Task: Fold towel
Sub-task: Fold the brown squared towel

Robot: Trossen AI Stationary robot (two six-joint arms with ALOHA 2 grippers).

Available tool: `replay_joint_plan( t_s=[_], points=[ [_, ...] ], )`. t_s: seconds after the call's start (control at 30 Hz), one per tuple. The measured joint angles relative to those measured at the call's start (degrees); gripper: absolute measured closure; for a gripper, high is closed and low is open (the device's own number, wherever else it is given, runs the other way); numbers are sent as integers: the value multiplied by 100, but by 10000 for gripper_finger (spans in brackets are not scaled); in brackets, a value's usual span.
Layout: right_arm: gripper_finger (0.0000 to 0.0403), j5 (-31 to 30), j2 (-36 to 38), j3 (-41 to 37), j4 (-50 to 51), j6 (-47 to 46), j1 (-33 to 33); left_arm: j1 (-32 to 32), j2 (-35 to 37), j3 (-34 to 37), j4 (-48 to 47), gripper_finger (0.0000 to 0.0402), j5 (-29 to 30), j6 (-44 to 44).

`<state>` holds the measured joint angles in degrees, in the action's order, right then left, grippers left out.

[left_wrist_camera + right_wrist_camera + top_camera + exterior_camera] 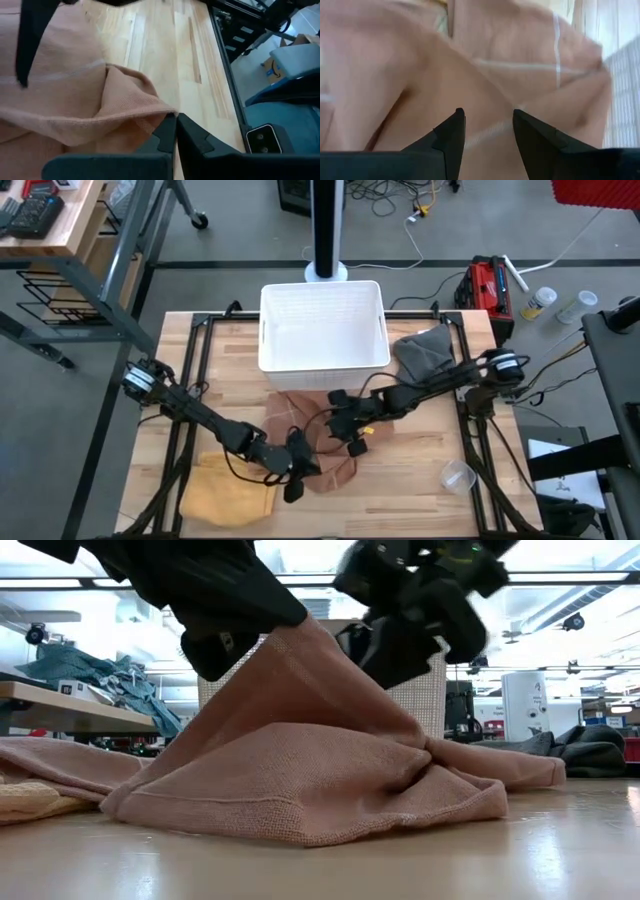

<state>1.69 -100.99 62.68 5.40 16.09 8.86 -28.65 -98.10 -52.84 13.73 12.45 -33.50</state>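
three towels (318,442), one basket (322,326), one cup (457,476)

Pink towel (322,442), woven terry with a stitched border band, lying crumpled on the wooden table just in front of the white basket (322,325). One portion is lifted into a peaked ridge (300,660); the remainder rests in overlapping folds, with a rounded hem (230,815) on the side away from the basket, flat on the tabletop.
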Motion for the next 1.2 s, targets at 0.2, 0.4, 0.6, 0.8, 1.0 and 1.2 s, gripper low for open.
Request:
replay_joint_plan(
  t_s=[0.2,0.4,0.6,0.8,1.0,1.2],
  points=[
    [239,-15,-268,444,401,305,-22,-143,0,0,64,401,-46,-62],
    [245,144,-345,377,110,409,-138,-312,-2,0,219,401,-109,-66],
    [292,265,-415,341,-99,317,-177,-421,-2,2,447,401,-107,-57],
    [394,278,-285,292,-112,67,-174,-471,67,2,403,401,-101,-107],
    [399,-268,442,281,581,101,-93,-507,484,4,47,401,-2,-266],
    [401,-1065,1487,266,1168,217,84,-549,1403,2,-926,401,806,-354]
  ],
)
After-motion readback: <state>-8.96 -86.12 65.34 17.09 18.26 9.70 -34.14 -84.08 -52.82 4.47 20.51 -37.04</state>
